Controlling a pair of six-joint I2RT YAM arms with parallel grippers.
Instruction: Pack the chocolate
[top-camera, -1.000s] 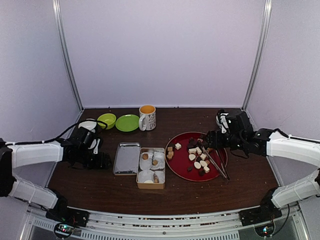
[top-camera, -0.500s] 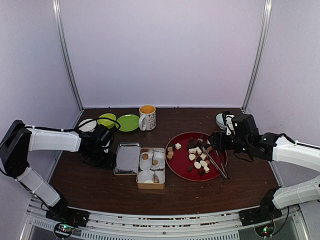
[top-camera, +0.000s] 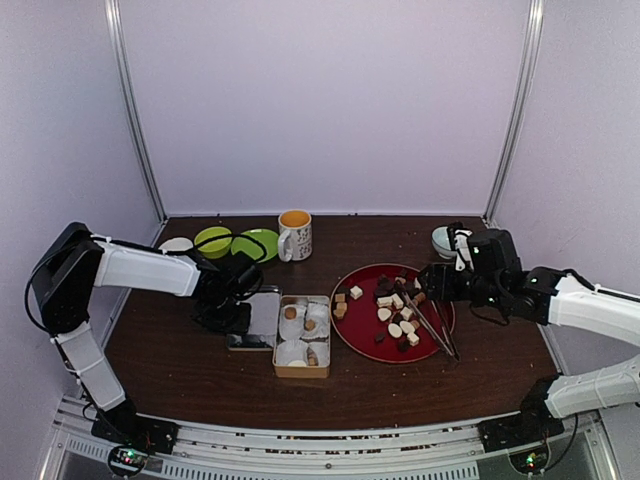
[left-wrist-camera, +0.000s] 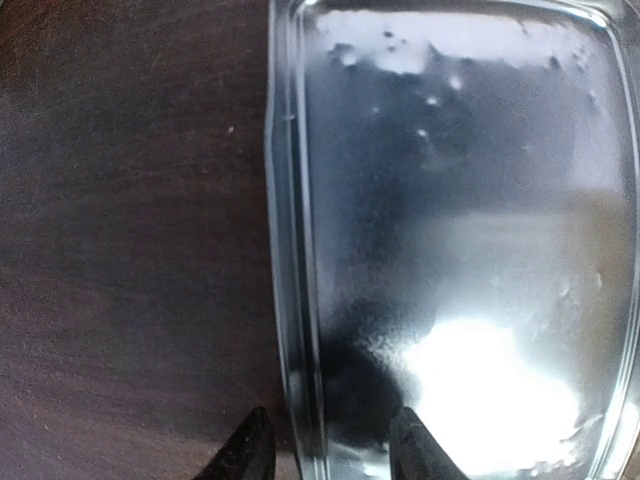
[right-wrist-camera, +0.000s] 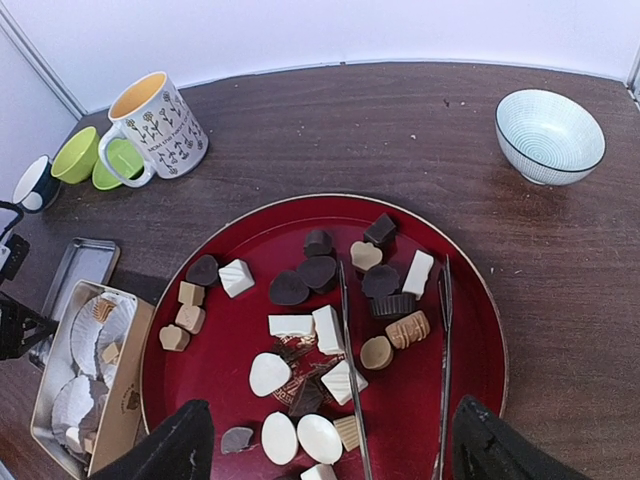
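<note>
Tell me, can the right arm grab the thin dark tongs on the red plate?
Probably yes: the right gripper hangs open over the round red plate, and the thin dark tongs lie uncovered there.

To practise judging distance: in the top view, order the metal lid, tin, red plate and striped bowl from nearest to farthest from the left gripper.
1. metal lid, right at the left gripper
2. tin, right of the lid
3. red plate, farther right
4. striped bowl, back right
</note>
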